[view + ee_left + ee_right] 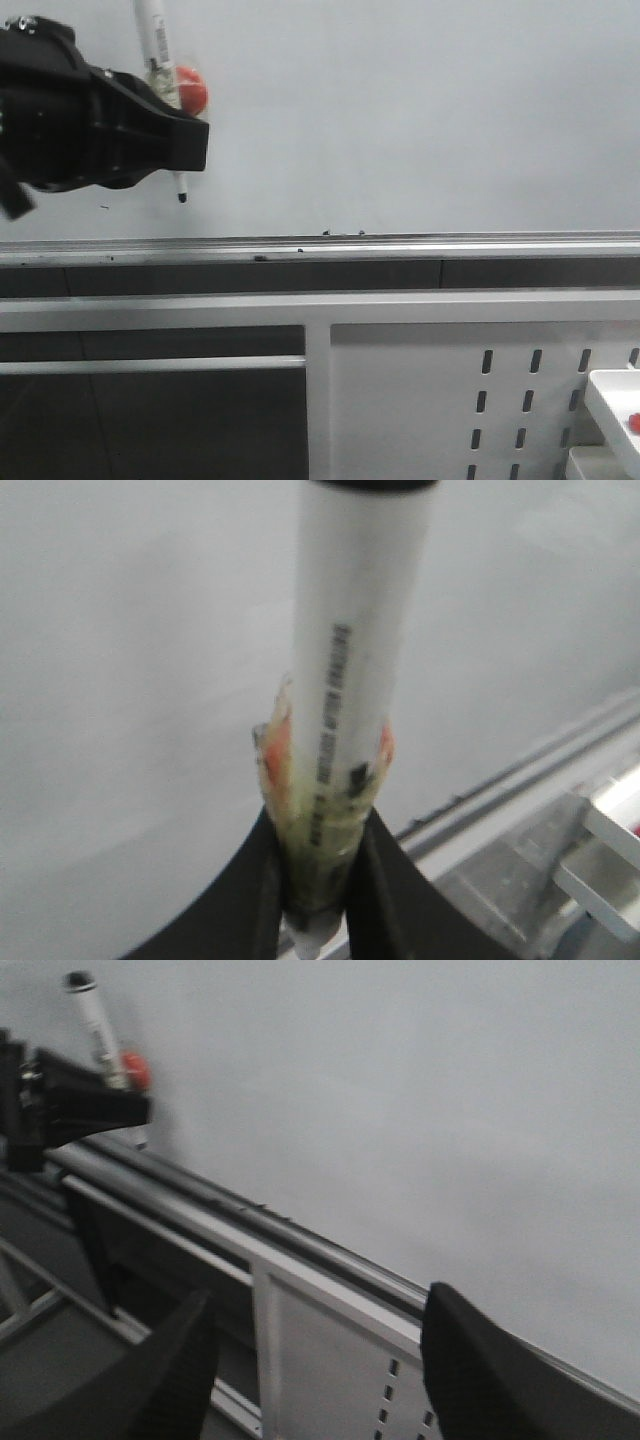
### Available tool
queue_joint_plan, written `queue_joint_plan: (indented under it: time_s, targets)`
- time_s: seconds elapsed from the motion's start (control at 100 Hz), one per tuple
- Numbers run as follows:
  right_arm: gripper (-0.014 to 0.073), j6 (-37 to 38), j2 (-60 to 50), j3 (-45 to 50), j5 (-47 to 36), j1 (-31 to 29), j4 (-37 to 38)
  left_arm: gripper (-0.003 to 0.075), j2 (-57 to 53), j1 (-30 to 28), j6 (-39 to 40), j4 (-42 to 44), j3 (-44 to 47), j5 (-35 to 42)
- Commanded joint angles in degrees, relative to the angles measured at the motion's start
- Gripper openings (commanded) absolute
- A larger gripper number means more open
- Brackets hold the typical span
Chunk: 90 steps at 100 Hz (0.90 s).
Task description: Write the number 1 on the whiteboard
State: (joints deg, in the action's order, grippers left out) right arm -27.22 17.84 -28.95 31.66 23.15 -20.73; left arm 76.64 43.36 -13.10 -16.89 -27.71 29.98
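The black left gripper [185,135] pinches a white cylindrical marker pen [160,60] near-upright, tip down just before the large pale grey-white whiteboard [420,110] — no stroke visible on it — while the black right gripper [315,1360] is spread apart.

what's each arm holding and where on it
Left gripper grips a marker on its lower barrel near the tip. Right gripper holds nothing.

Pale grey-white whiteboard [420,110] stands upright, bare; silver rail [400,245] along its lower edge.
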Motion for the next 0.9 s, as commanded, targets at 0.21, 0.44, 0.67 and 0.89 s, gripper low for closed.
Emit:
queue_joint_plan:
  time_s: [0.21,0.44,0.67,0.89]
  targets:
    - [0.0391,-12.2,16.1,-12.5,2.3,10.9,-6.9,-0.0020,-16.6,6.0,-0.4,29.8,-6.6,-26.6]
    - [0.0391,-13.2,32.0,-23.3,1.1,22.2,-4.1,-0.0020,-23.3,12.0,-0.4,38.1,-8.6,-40.7]
    - [0.0391,-13.2,40.9,-27.8,-5.6,31.3,-3.6,-0.0020,-25.8,13.5,-0.4,40.0,-8.6,-47.2]
    - [0.0392,-13.2,44.6,-27.8,-11.4,32.1,-5.7,-0.0020,-26.6,13.5,-0.4,40.0,-8.6,-47.2]
